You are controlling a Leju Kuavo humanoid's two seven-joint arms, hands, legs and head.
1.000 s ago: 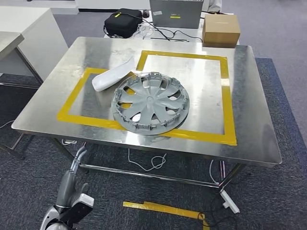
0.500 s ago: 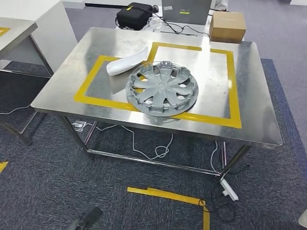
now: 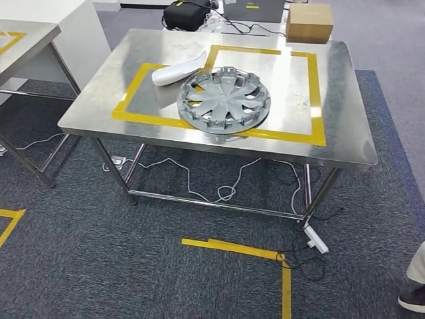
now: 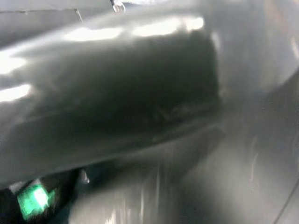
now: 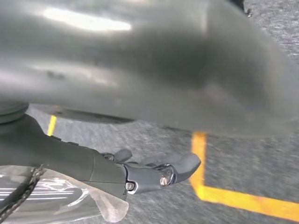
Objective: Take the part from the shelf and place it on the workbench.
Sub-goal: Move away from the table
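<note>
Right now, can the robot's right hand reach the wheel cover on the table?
Probably not yet. The right hand hangs low over the carpet, and bare floor lies between the robot and the table holding the wheel cover.

Worktop [image 3: 340, 126] bare silver steel w/ yellow tape [image 3: 317, 93] rectangles; wheel cover [image 3: 224, 100] grey; white part [image 3: 178, 69] at its 10 o'clock; carpet [image 3: 125, 266] dk grey-blue; cardboard box [image 3: 309, 22] brown.

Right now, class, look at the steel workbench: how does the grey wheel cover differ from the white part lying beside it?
The wheel cover is grey, the white part white. The wheel cover is round with spoke-like openings; the white part is long, narrow, slightly curved and solid. The wheel cover is much the larger and overlaps the yellow tape; the white part lies at its far-left edge. Both rest on the workbench.
</note>
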